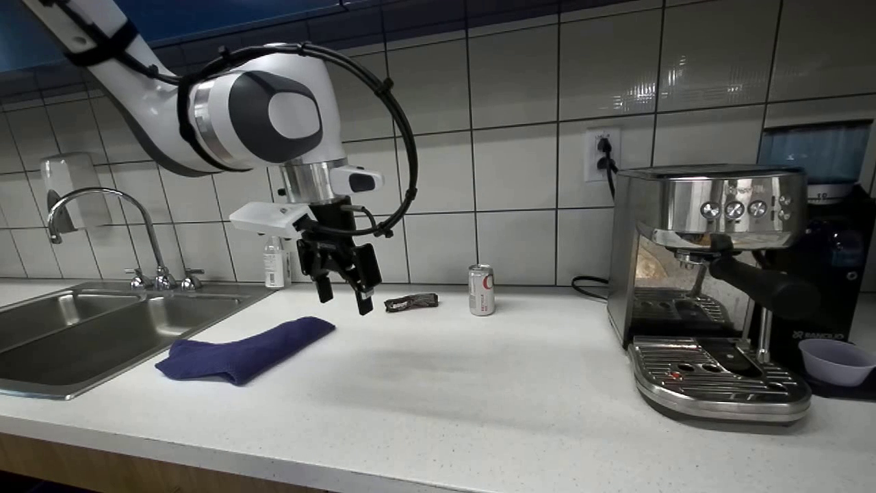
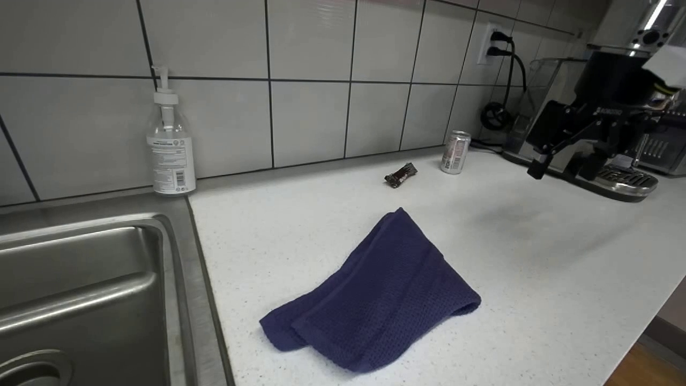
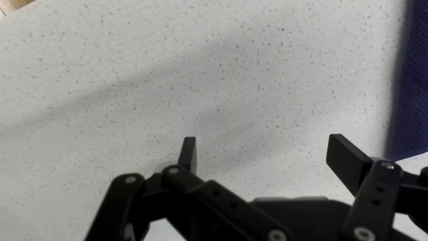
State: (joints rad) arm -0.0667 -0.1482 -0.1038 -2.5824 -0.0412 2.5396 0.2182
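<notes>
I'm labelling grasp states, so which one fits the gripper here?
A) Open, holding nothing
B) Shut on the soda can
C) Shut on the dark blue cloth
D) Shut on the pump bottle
A: in the wrist view the gripper has its fingers well apart, with the speckled counter showing between them.

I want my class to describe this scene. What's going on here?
A robot arm has its tool open above the white counter, holding nothing. A dark blue cloth lies off to one side, near the sink. Farther back, by the tiled wall, are a small dark packet and an upright can. An espresso machine also stands on the white counter.
</notes>
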